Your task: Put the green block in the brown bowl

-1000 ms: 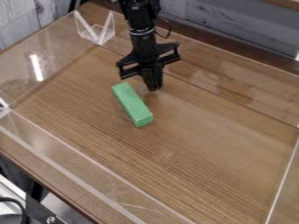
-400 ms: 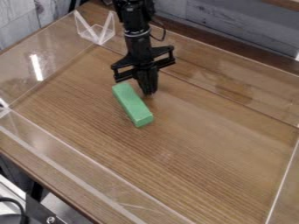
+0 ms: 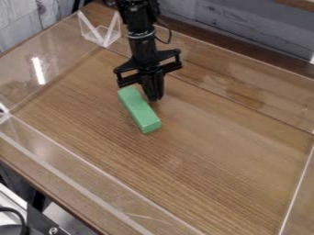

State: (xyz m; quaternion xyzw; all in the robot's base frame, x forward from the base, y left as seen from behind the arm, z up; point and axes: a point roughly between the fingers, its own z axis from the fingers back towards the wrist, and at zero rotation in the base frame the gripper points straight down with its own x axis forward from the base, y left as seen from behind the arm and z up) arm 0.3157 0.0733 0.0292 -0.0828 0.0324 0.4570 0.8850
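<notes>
The green block (image 3: 139,109) lies flat on the wooden table, a light green bar running from upper left to lower right. My black gripper (image 3: 153,94) points straight down just behind the block's far end, its fingers pressed together with nothing between them. The tips stand close to the block's upper right edge; I cannot tell whether they touch it. No brown bowl shows in this view.
Clear acrylic walls (image 3: 37,69) ring the wooden tabletop (image 3: 208,156). A clear plastic stand (image 3: 95,33) sits at the back left beside the arm. A grey plank wall runs behind.
The gripper has shifted slightly left and toward the block's far end, staying shut. The block has not moved.
</notes>
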